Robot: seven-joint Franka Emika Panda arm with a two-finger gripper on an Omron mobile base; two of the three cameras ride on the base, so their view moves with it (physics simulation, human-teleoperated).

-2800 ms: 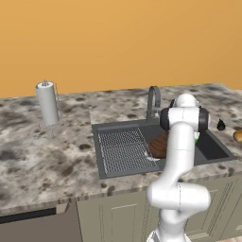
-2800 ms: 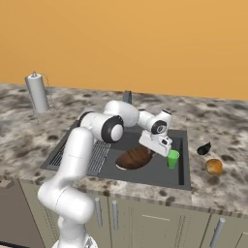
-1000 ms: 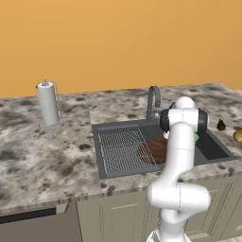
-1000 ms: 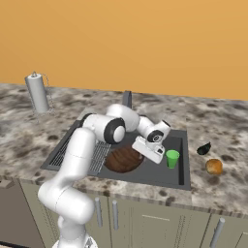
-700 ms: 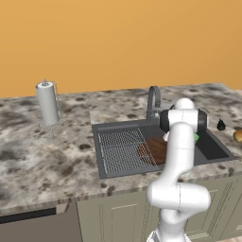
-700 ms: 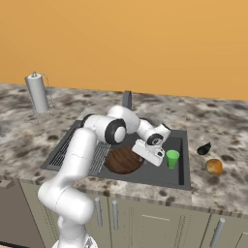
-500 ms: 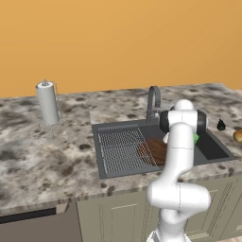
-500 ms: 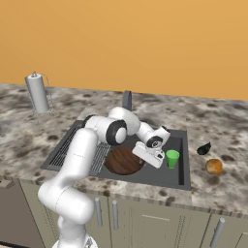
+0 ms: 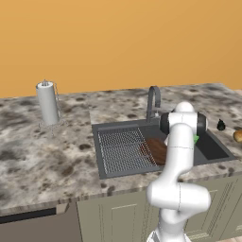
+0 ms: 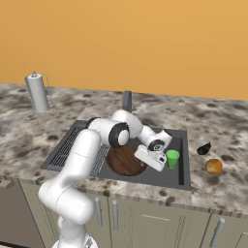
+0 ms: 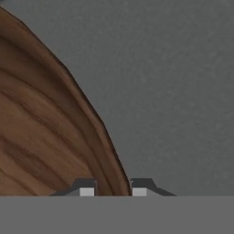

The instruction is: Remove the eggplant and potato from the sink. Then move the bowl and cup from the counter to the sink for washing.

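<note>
Left base view: the task looks mostly wrapped up. The eggplant (image 9: 220, 125) and the potato (image 9: 238, 136) are both out on the desk (image 9: 42, 156), off to the right of the sink (image 9: 106, 156). The wooden bowl (image 9: 155, 150) is already down in the basin, right next to the ribbed grid. The arm's own body blocks the spot where the fingers would be, so nothing to say about them from this side.

Right base view: way clearer. Eggplant (image 10: 204, 148) and potato (image 10: 213, 166) sit close together on the granite, right of the sink (image 10: 68, 145). The bowl (image 10: 125, 161) lies flat on the sink floor and the green cup (image 10: 172, 158) stands upright in the basin just beside it. So all four things seem to be where they belong; what's left is probably just letting go of the bowl and pulling the arm out. The hand reaches down low at the bowl's right rim, but the fingers (image 10: 143, 162) are too small here to read.

Hand view: the two fingers (image 11: 113, 188) straddle the bowl (image 11: 41, 137) rim, one tip on each side, with only a narrow gap. Whether they're pinching the rim or already slack around it, can't tell. Grey sink floor (image 11: 173, 91) is right past the rim.
</note>
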